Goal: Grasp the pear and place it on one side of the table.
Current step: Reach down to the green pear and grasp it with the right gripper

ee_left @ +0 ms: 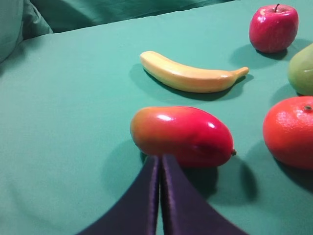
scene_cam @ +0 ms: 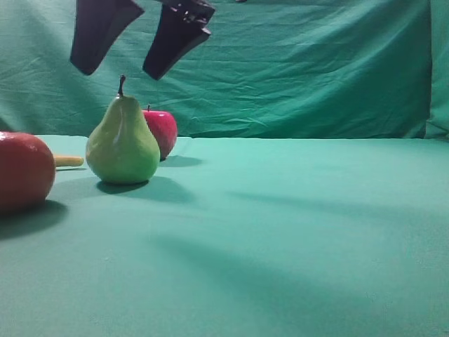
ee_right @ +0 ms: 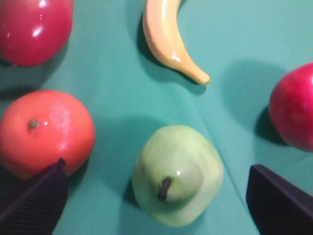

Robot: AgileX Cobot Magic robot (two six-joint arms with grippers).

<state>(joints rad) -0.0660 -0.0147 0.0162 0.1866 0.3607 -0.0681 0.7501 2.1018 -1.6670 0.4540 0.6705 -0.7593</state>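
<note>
Green and shiny, the pear [scene_cam: 123, 143] stands upright on the tabletop [scene_cam: 295, 232], with a red apple [scene_cam: 163, 131] just behind it, maybe touching. An orange [ee_right: 45, 132] sits near it on one side, and a banana [ee_right: 168, 39] and a red mango [ee_left: 182, 135] lie farther off. The right tool [scene_cam: 121, 71] hangs right above the pear's stem with its two dark fingers [ee_right: 34, 203] spread wide, one on each side of the fruit, and it holds nothing. The left tool [ee_left: 160, 196] has its fingers pressed together and points at the mango. I think the pear could slip, because its skin looks smooth and its neck is thin, so a pinch up high may let it slide out. A finger might also bump the orange or the apple on the way down and make them roll. Soft teal-green cloth covers the tabletop, flat and smooth. Behind it hangs a wrinkled green cloth [scene_cam: 316, 70] like a wall. Dark shadows lie on the cloth.
</note>
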